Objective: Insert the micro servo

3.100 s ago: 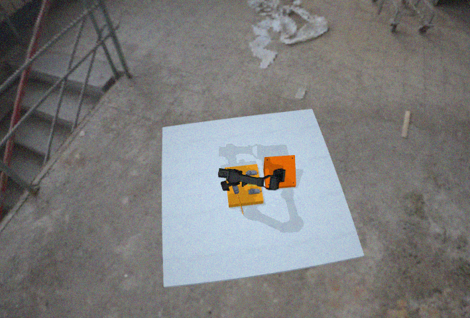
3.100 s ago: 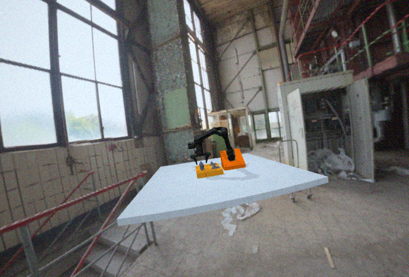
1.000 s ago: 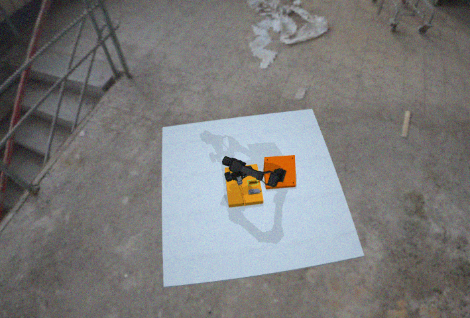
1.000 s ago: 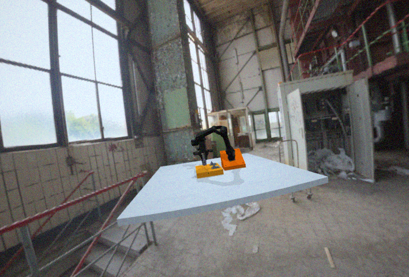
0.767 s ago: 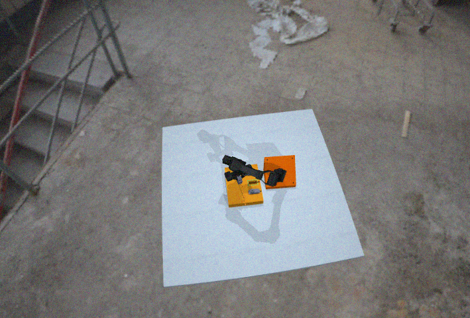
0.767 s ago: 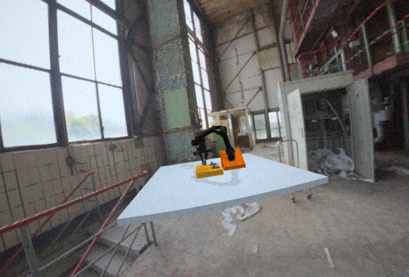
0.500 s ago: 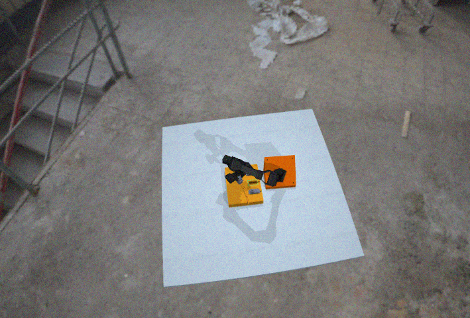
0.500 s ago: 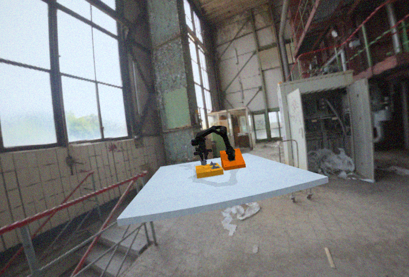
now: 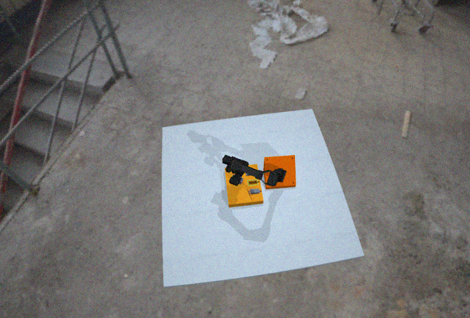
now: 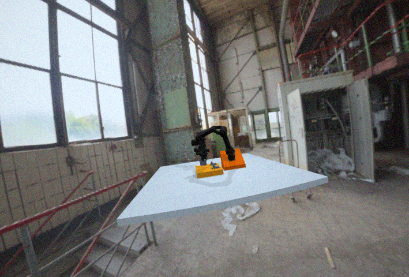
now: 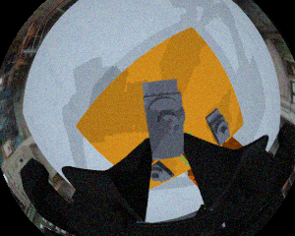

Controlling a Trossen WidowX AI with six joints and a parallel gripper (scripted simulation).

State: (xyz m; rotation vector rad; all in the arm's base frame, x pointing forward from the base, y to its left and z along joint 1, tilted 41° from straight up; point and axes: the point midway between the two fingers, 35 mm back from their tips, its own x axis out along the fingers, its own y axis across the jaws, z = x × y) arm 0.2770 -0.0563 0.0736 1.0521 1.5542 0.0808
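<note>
My gripper (image 9: 239,181) (image 10: 203,159) (image 11: 166,140) is shut on the loose grey micro servo (image 10: 203,163) (image 11: 163,120). The servo sits between the fingertips with its output shaft facing the wrist camera. It appears a little above the yellow-orange deck (image 9: 235,200) (image 10: 209,173) (image 11: 123,103), towards the deck's left part in the top view. The green-marked pocket (image 9: 252,182) lies to the right of the gripper there. In the wrist view the right finger hides most of the pocket; only bits of its green outline show. The held servo's cable is not clear.
One fitted servo (image 9: 254,191) (image 11: 161,172) sits on one side of the pocket and another fitted servo (image 11: 218,127) on the other. The orange base plate (image 9: 290,163) (image 10: 240,161) carries the arm beside the deck. Both stand on the pale table (image 9: 205,254) (image 10: 165,202).
</note>
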